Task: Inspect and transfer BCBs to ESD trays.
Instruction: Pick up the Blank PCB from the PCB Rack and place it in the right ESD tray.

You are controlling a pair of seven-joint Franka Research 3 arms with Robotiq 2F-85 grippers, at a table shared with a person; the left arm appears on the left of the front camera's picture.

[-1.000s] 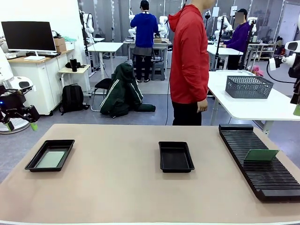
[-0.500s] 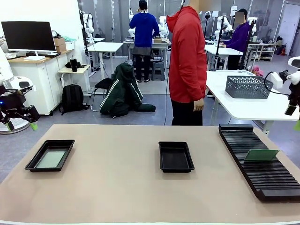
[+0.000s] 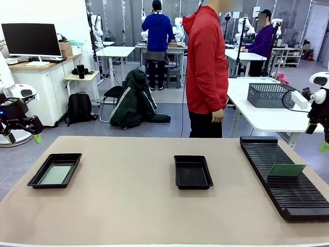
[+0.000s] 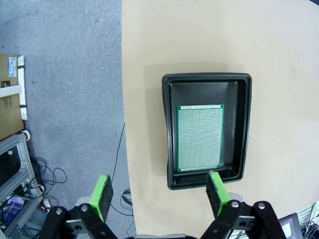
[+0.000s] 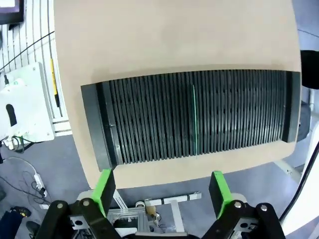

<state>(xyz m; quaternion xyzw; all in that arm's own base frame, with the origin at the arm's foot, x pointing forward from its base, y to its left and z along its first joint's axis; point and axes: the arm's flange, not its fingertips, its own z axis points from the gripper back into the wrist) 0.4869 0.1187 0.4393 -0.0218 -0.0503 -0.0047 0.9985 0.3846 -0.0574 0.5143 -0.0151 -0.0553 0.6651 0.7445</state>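
Note:
Two black ESD trays lie on the tan table. The left tray (image 3: 73, 170) holds a flat green BCB (image 3: 55, 175); the middle tray (image 3: 193, 172) is bare. A second BCB (image 3: 286, 170) stands upright in the slotted rack (image 3: 288, 198) at the right. My left gripper (image 3: 23, 136) hovers open off the table's left edge. In the left wrist view it (image 4: 159, 194) looks down on the tray (image 4: 244, 124) and its board (image 4: 200, 138). My right gripper (image 3: 325, 144) hangs open beyond the right edge, high above the rack (image 5: 149, 119), where the board (image 5: 194, 119) shows edge-on between its fingers (image 5: 104, 191).
A person in a red hoodie (image 3: 206, 67) stands at the table's far side, hands down. A grey mesh basket (image 3: 272, 95) sits on a white table behind. The tan surface between the trays and in front of them is bare.
My right arm has shifted lower at the picture's right edge. The person has turned slightly. The left arm, trays and boards have not moved.

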